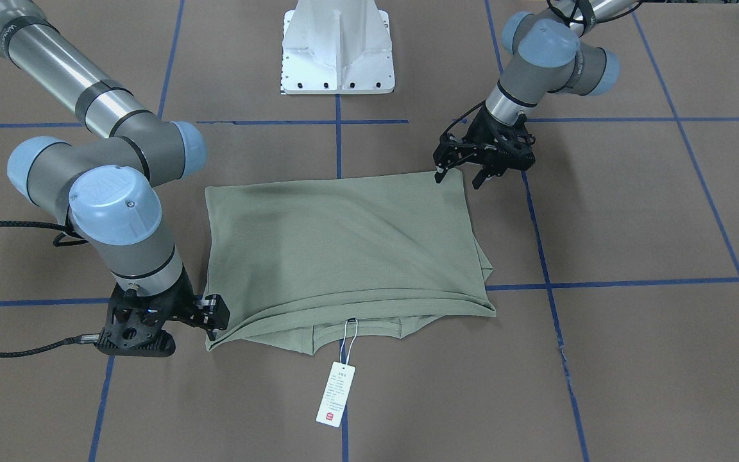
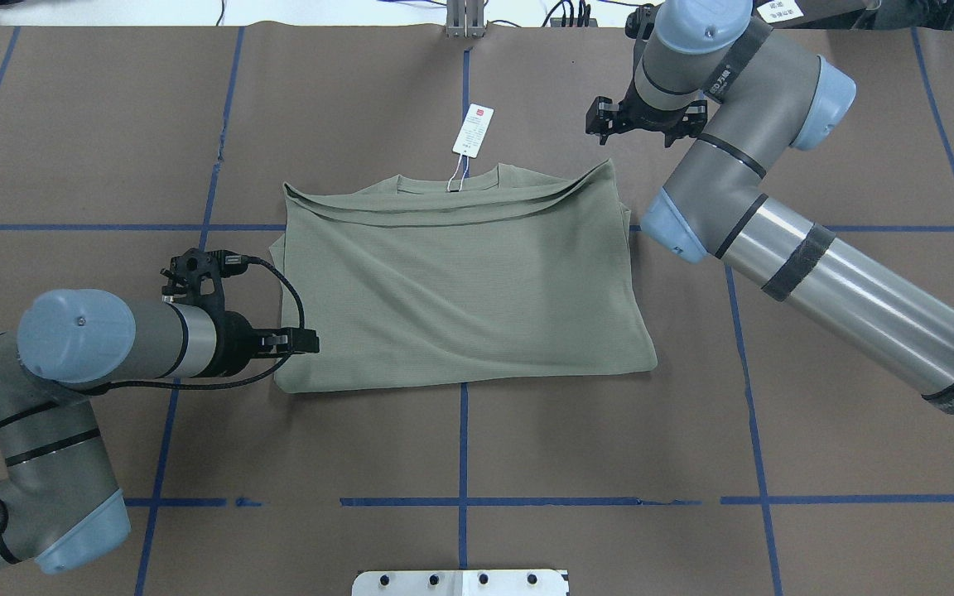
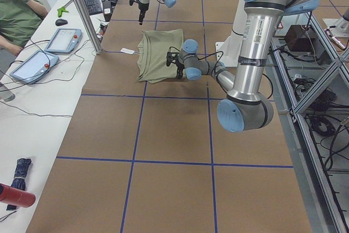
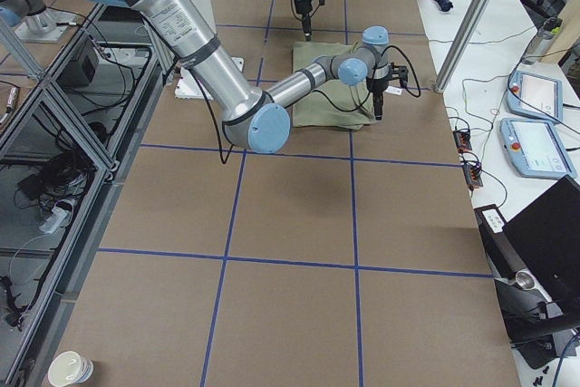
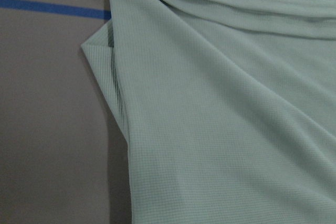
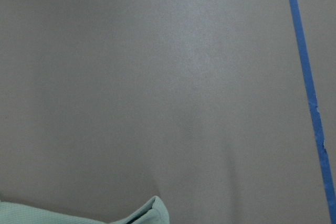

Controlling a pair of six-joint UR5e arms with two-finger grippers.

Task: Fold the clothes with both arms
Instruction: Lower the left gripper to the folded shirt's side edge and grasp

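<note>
1. The shirt [image 1: 344, 244] lies flat on the surface [image 1: 632, 212], folded into a compact rectangle. No sleeves show, so they are probably tucked under. Its ribbed neck [image 1: 356, 328] peeks out from under the top layer on the edge away from the robot, and the hang tag [image 1: 335, 393] trails beyond it on its string.

2. The left gripper [image 1: 458, 178] sits low at the corner of the folded edge nearest the robot. Its fingers are apart and nothing is between them. One fingertip is at the cloth's corner, and the shirt spreads out directly ahead of it, filling its wrist view. That low, spread pose suits either taking that corner or having let go of it.

3. The right gripper [image 1: 213, 316] points downward at the diagonally opposite corner, on the neck side, with the cloth just beside it. Its wrist view is mostly bare surface with only a tip of the shirt at the bottom edge, so it appears to stand off the cloth. Its fingers are wide apart.

4. Neither gripper lifts any cloth. The folding looks largely done, with at most one more halving fold left.
</note>
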